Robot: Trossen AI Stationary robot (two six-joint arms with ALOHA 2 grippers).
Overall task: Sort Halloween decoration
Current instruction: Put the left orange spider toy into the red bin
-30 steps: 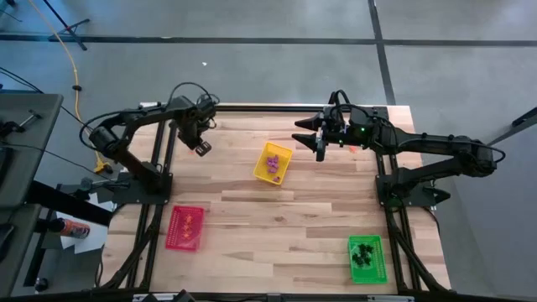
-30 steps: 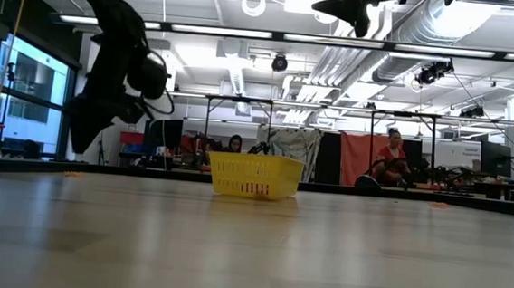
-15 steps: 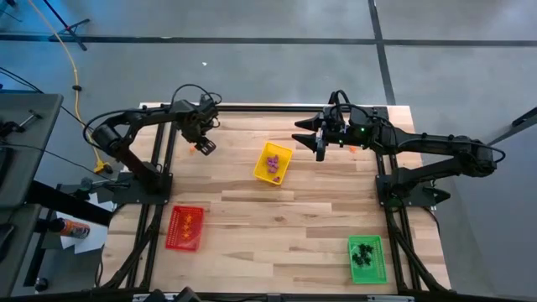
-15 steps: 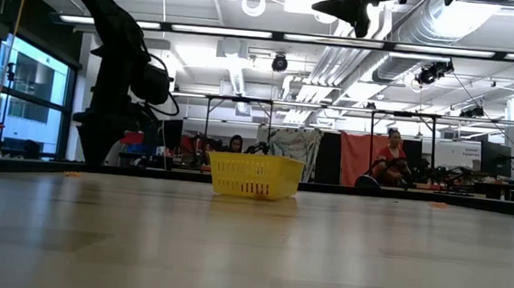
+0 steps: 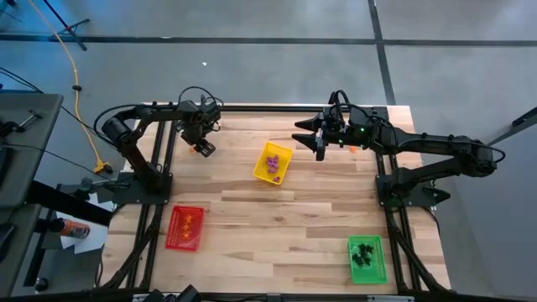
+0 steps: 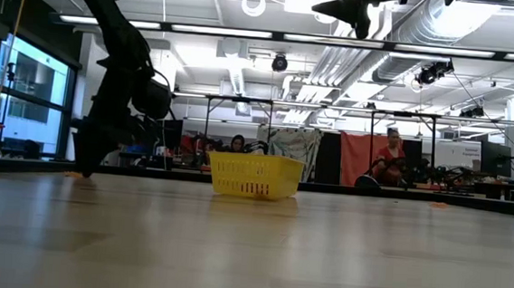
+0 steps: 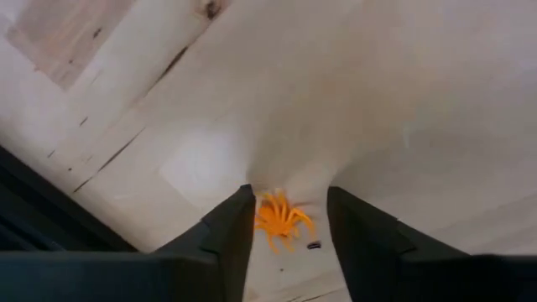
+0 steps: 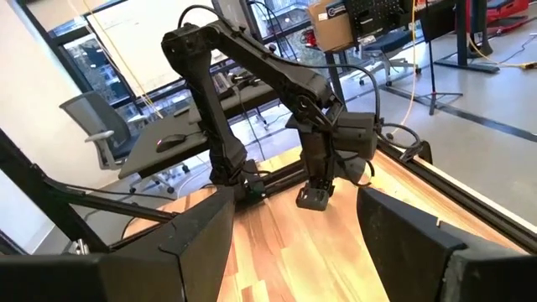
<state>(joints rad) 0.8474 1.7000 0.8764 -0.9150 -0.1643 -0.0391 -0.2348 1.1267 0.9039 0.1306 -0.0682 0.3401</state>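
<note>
A pale wooden table point(image 5: 277, 226) fills the high view's centre, grey floor around it. At upper left the left gripper point(image 7: 289, 226), fingers spread, straddles an orange spider trinket point(image 7: 281, 220). The right gripper point(image 5: 320, 148) hangs spread beside the yellow tray point(image 5: 284, 154); red tray point(image 5: 185, 227) and green tray point(image 5: 367, 258) sit lower.

Pale wooden table point(image 5: 277, 214) of smooth, matt planks with visible grain and a dark knot; small orange spider trinket point(image 7: 281, 220) of glossy plastic; yellow tray point(image 6: 255, 177) of slotted plastic; left gripper point(image 7: 289, 231) with matt black fingers
</note>
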